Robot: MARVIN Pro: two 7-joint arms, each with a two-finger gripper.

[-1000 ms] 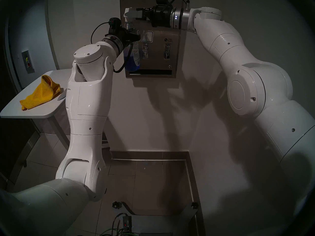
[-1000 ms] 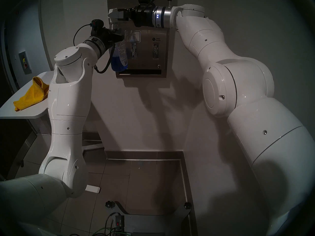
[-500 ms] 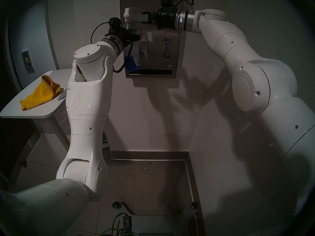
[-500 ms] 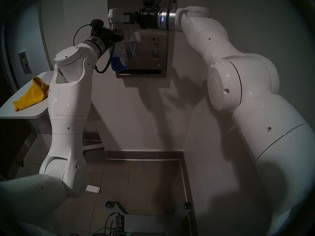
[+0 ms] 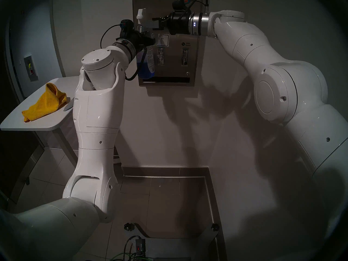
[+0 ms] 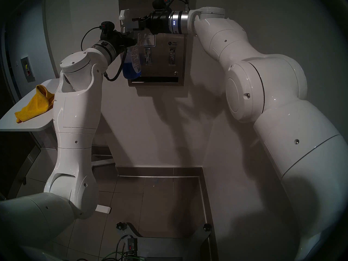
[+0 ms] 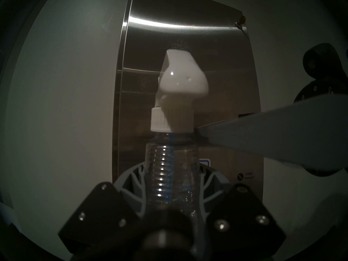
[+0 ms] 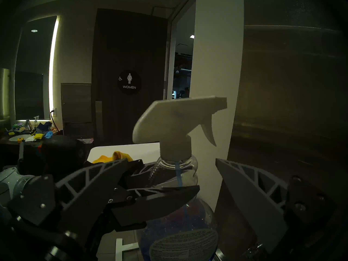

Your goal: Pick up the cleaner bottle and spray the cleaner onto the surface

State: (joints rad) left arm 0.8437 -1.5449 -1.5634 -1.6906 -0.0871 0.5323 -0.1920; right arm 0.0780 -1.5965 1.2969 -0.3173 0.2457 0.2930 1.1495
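The cleaner bottle (image 5: 146, 66) hangs upright in front of the surface, a steel wall panel (image 5: 177, 66) with two knobs. My left gripper (image 5: 148, 41) is shut on its ribbed upper body (image 7: 169, 175). The cleaner, a blue liquid (image 6: 131, 70), fills the lower part. The white trigger head (image 8: 169, 119) points its nozzle at the panel (image 8: 291, 85). My right gripper (image 5: 150, 24) is open, its fingers either side of the neck just under the trigger head and apart from it (image 8: 171, 160). Faint specks dot the panel (image 7: 216, 47) above the nozzle.
A yellow cloth (image 5: 45, 102) lies on a white table (image 5: 37, 121) at the left, beside my left arm. The off-white wall (image 5: 169, 123) runs behind both arms. Tiled floor and my base (image 5: 139, 243) are below.
My right gripper drew back to the right off the trigger head, then came left again a little lower, level with the neck. The left arm and bottle stayed still.
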